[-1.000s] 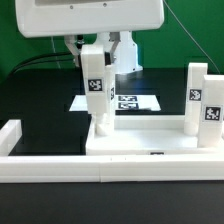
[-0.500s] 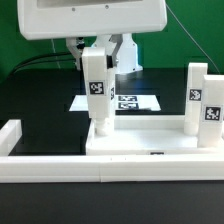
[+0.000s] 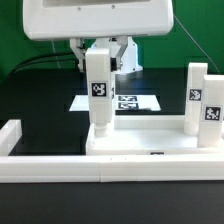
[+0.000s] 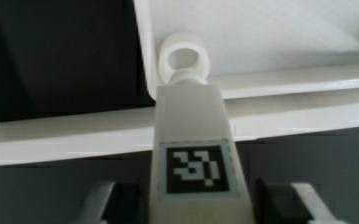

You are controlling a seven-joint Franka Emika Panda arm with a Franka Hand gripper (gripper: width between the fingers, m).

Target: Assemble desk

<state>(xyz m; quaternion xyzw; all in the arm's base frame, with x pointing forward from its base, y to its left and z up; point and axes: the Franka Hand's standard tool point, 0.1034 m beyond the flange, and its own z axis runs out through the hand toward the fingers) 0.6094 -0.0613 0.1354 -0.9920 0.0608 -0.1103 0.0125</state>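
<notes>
The white tabletop panel lies flat at the front, just behind the border wall. My gripper is shut on a white block leg and holds it upright, its narrow lower end touching the panel near the exterior view's left. In the wrist view the leg runs between my fingers, its tag facing the camera and its rounded tip over the panel. Two more legs stand upright on the panel's right end. A fourth leg is not in view.
A long low white border wall runs along the front and turns back at the exterior view's left. The marker board lies flat on the black table behind the panel. A white housing hangs overhead.
The held leg and my gripper have shifted slightly toward the exterior view's right, and the leg has turned a little. The tabletop and the two right legs have not moved.
</notes>
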